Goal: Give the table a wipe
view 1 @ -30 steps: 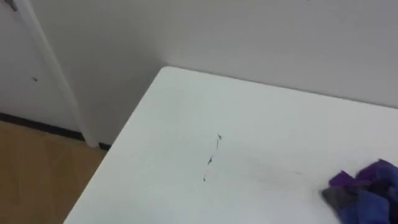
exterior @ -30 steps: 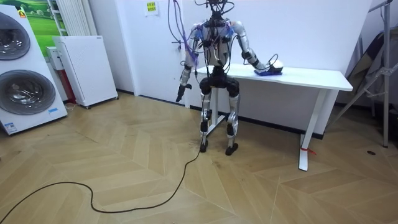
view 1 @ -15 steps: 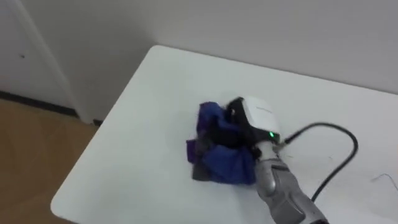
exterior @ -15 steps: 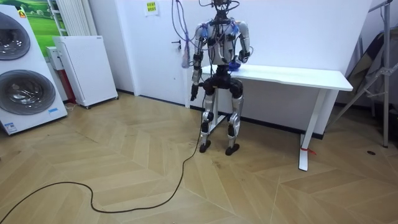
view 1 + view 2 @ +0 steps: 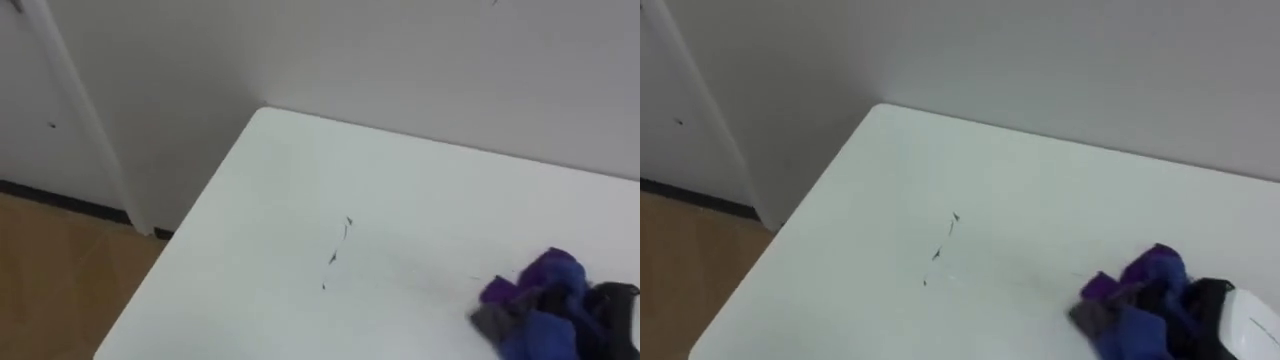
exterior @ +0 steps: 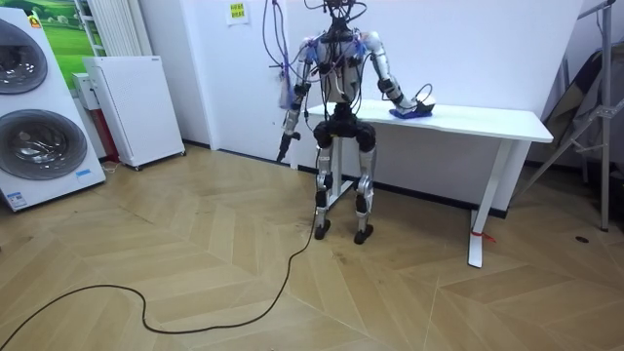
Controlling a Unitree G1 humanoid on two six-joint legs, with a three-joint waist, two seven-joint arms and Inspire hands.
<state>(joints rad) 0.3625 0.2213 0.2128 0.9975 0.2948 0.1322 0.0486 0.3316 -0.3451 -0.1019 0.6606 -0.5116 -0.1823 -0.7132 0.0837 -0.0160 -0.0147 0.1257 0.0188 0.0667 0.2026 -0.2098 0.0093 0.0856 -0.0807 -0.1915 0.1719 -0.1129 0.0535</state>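
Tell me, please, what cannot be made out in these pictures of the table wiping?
- Right hand: cut off by the right eye view's lower right corner, partly sunk in the blue cloth; its grip is unreadable.
- Left hand: too small in the room view.
- Dark marks on the table: too small to tell dirt from scratches.

The robot is slim, its limbs silver-grey with dark joints at the hips and knees. Purple and blue cables crowd its chest and rise from the shoulders, and a dark cable trails across the floor. Its left hand [image 6: 282, 147] looks dark. Its right hand [image 5: 1232, 318] is black with a white back.
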